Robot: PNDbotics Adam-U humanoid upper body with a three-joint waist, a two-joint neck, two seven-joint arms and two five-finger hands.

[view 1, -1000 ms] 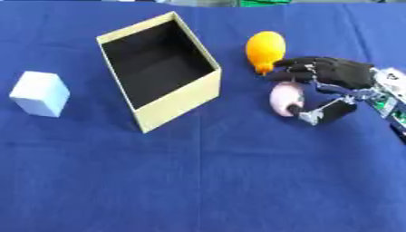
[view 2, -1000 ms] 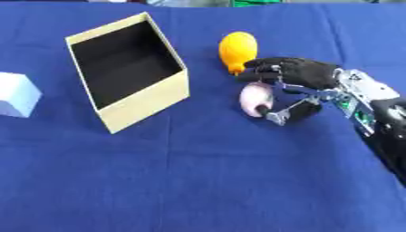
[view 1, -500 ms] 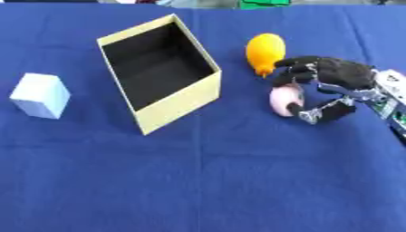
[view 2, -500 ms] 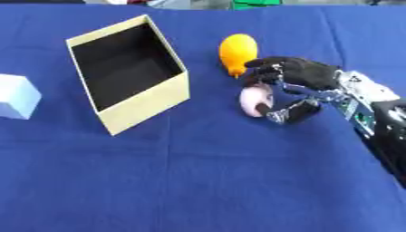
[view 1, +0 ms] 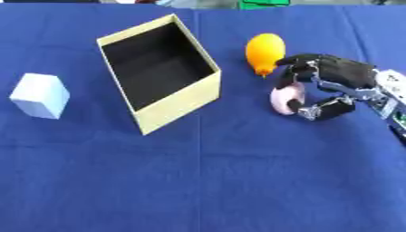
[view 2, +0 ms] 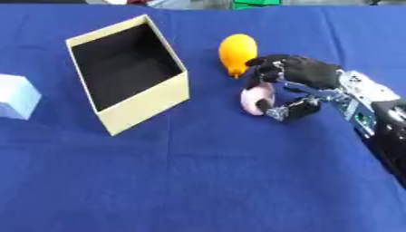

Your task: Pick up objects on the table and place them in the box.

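A blue cloth covers the bench (view 1: pixel 198 181). At its left sits a pale cube (view 1: pixel 40 95), then the open tan box (view 1: pixel 158 72), well apart. An orange fruit (view 1: pixel 264 52) lies right of the box. Just below it, the right hand (view 1: pixel 337 77) curls its fingers (view 1: pixel 289 74) and thumb round a pink object (view 1: pixel 283 99). The bench's near half lies bare.

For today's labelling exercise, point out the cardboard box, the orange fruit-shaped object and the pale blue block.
cardboard box (view 1: pixel 179 100), left eye view, front outer wall
orange fruit-shaped object (view 1: pixel 264 51), left eye view, middle
pale blue block (view 1: pixel 40 95), left eye view, front face
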